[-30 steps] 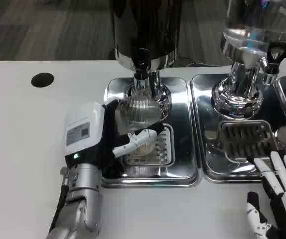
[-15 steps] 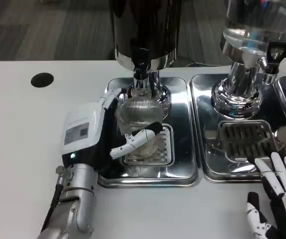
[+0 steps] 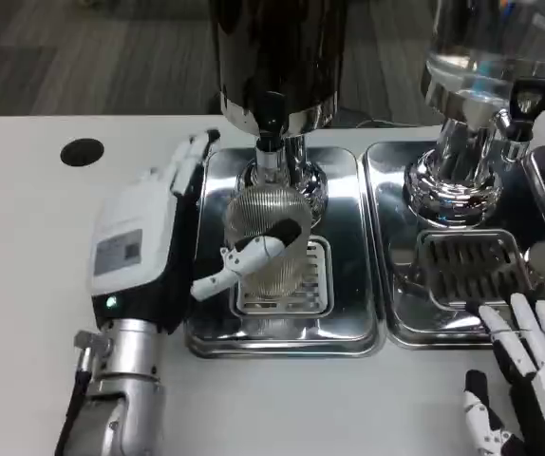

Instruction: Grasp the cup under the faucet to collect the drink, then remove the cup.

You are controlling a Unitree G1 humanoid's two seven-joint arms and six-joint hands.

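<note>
Right hand [image 3: 529, 380] rests idle at the near tabletop edge, fingers spread, holding nothing. Left hand [image 3: 173, 237] releases the ribbed cup [image 3: 268, 237] on the drip tray [image 3: 348, 313], directly beneath the dark dispenser's faucet [image 3: 271, 119]. For a clean fill, hold it upright and centred.

The cup [image 3: 267, 239] stands on a tray [image 3: 348, 328], right under the faucet [image 3: 271, 128] of the far drink tank [image 3: 277, 57]. The left hand [image 3: 159, 237] is just left of the cup. Another tray [image 3: 396, 313] lies to the right. The right hand [image 3: 529, 370] is near its front edge.
</note>
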